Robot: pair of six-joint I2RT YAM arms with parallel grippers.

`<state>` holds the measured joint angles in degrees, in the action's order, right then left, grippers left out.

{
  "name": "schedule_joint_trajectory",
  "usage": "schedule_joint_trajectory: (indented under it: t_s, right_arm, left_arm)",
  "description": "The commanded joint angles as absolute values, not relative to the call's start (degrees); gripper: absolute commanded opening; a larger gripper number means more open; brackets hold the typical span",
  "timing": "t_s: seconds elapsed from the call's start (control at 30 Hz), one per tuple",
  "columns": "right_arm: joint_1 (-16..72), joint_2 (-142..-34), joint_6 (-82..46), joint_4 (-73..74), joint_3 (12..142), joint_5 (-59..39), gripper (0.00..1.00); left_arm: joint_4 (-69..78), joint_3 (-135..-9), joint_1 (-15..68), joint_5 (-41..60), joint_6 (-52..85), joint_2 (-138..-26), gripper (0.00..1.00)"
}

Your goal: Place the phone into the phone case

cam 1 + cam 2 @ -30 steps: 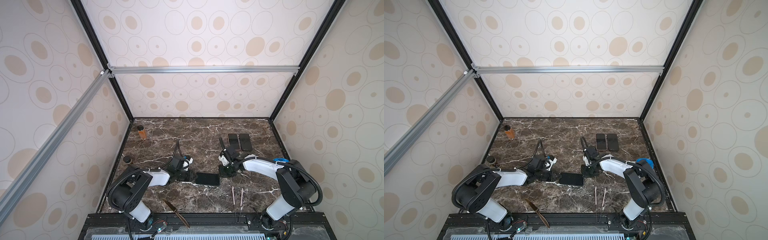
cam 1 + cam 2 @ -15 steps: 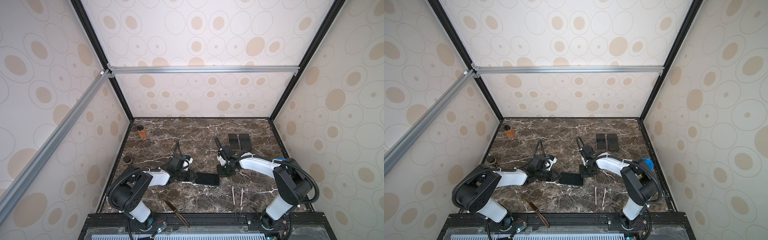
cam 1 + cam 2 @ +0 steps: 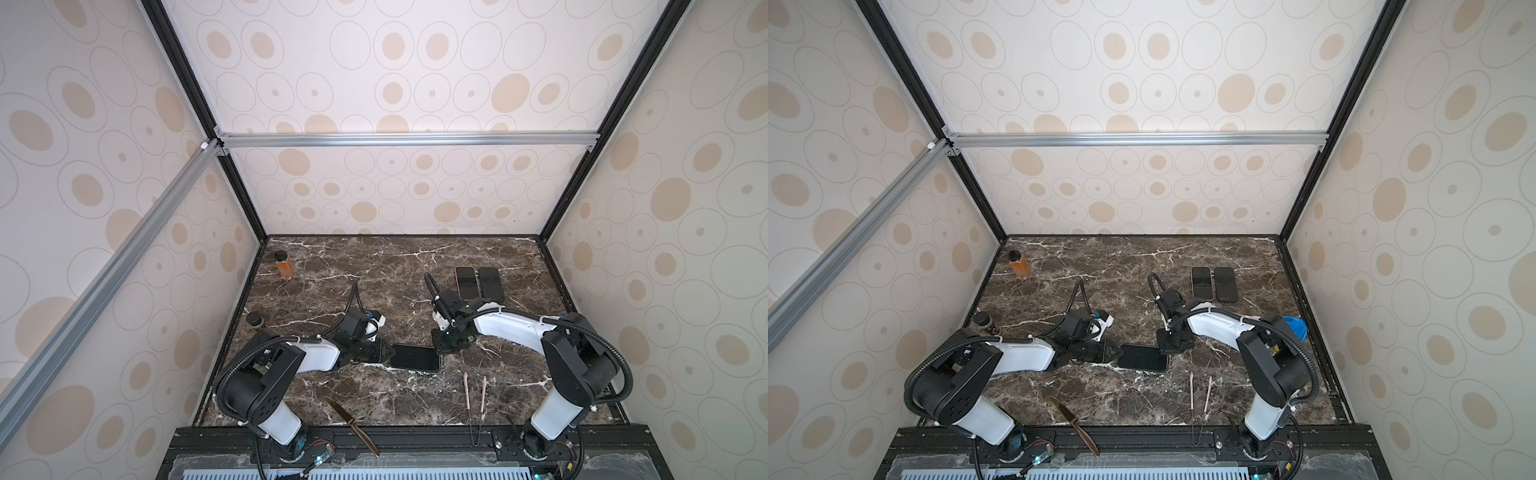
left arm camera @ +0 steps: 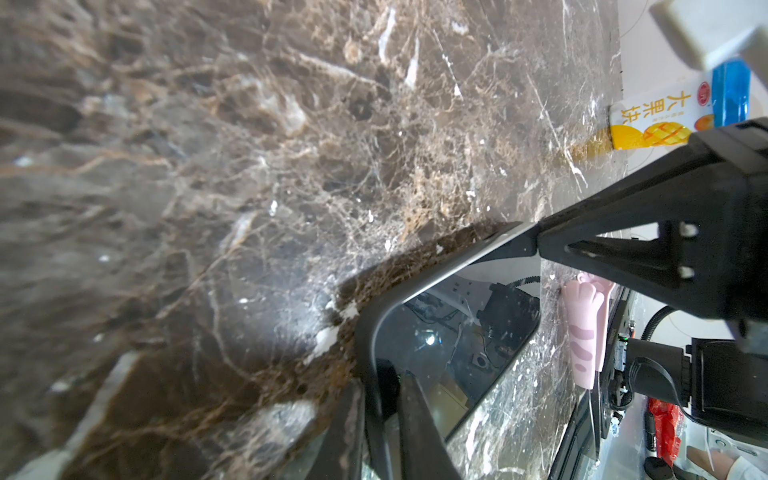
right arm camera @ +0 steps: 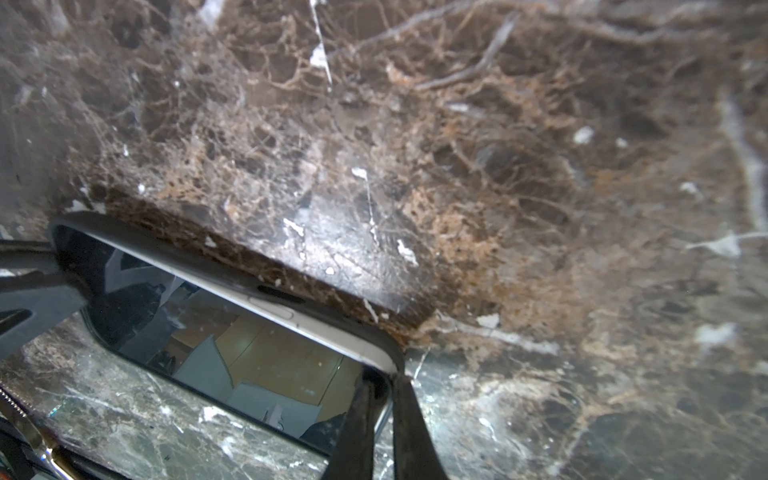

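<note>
Left gripper (image 3: 386, 353) pinches the phone case (image 4: 361, 336) at 9 o'clock. Right gripper (image 3: 441, 347), closed, seems to push the phone (image 3: 415, 357) in at its 2 o'clock corner. Next, press it flat.

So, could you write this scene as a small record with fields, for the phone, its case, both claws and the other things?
phone: flat on the table, screen up, in the phone case
phone case: black; the phone's silver side shows above its rim
left claw: closed on the rim at one short end
right claw: closed on the rim at the opposite end's corner
others: two spare phones back right, knife and tongs in front, orange bottle back left
</note>
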<state>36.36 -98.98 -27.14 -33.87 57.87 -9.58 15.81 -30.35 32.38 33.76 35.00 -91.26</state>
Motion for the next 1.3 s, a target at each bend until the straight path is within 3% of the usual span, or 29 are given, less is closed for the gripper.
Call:
schedule_joint_trajectory:
  t_s: [0.0,1.27]
  right_arm:
    - [38.93,-110.51,-27.74,-24.96,53.08,-7.6,0.11]
    - [38.95,-118.73,-27.94,-22.06,53.5,-6.09,0.11]
  left_arm:
    - [15.76,-30.06,33.04,33.93,34.77,-93.25,0.17]
    - [15.65,-29.71,33.02,33.49,35.15,-93.34,0.16]
